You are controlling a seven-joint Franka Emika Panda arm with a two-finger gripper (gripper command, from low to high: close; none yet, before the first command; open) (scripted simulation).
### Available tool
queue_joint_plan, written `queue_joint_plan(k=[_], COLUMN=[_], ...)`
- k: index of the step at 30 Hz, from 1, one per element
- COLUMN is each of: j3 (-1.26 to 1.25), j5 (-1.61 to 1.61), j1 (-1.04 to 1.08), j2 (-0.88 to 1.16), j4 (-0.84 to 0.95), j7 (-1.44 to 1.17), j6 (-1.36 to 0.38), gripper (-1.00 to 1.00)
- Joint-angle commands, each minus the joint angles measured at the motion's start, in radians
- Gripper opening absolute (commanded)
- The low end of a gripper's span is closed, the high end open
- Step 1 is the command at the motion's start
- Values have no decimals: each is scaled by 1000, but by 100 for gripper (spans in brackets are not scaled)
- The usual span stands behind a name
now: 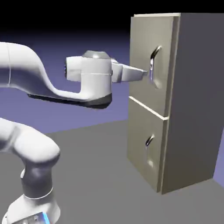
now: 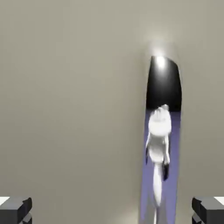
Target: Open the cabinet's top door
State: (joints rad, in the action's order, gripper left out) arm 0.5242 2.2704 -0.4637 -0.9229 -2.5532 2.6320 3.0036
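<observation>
The cabinet (image 1: 192,100) stands at the table's (image 1: 100,175) right side; the top door (image 1: 144,57) sits nearly flush; the gripper (image 1: 146,73) reaches its handle (image 1: 153,63), fingers (image 2: 15,209) spread wide, grasping nothing; in the hand view the handle lies right of centre.

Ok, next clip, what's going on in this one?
A white robot arm has reached out level to the cabinet and put its gripper at the long silver handle of the top door. The hand view shows the gripper open, its fingertips wide apart, with the handle between them nearer the right one. The door looks shut.
</observation>
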Motion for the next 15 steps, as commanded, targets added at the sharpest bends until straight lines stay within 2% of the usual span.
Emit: queue_joint_plan(k=[1, 8, 13, 14, 15], j3=[10, 61, 161, 161, 161], j5=[44, 266, 331, 331, 331], j1=[-9, -53, -218, -218, -218], j2=[-7, -41, 73, 73, 73], j4=[5, 30, 138, 138, 138], j7=[36, 221, 265, 265, 265], j6=[-1, -4, -72, -72, -72], gripper=[0, 0, 0, -100, -100])
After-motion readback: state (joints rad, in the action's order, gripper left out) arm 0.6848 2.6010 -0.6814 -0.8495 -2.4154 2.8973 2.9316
